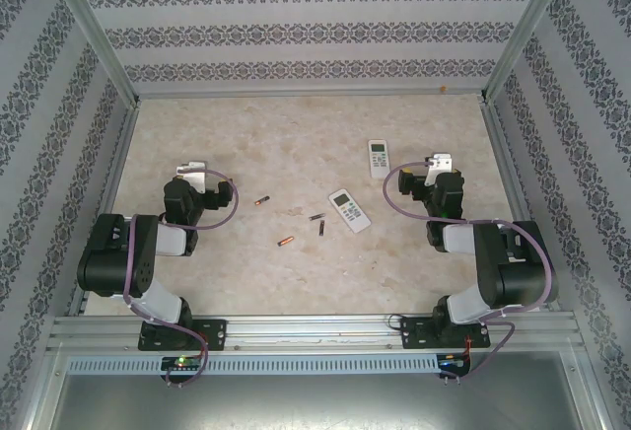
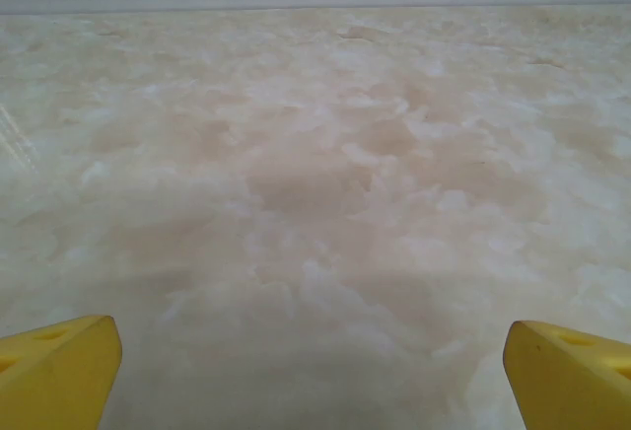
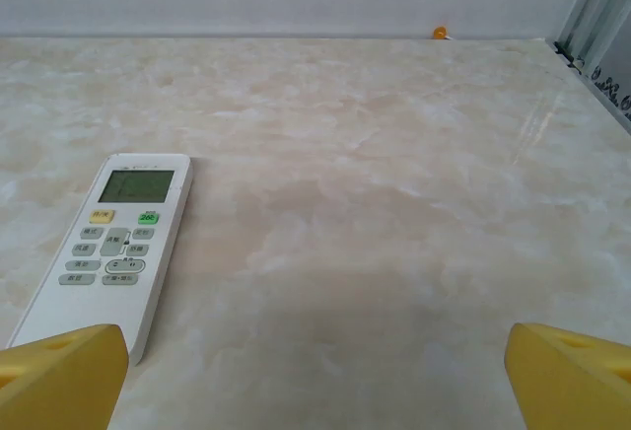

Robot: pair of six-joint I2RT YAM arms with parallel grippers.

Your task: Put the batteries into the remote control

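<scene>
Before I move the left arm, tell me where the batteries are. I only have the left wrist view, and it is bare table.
Observer: Four batteries lie loose on the table between the arms, to the right of your left gripper.
Operator: Give me the remote too.
Observer: There are two. The near remote lies face up just right of the batteries.
Operator: Now the other one.
Observer: The far remote lies face up, just left of the open right gripper.
</scene>
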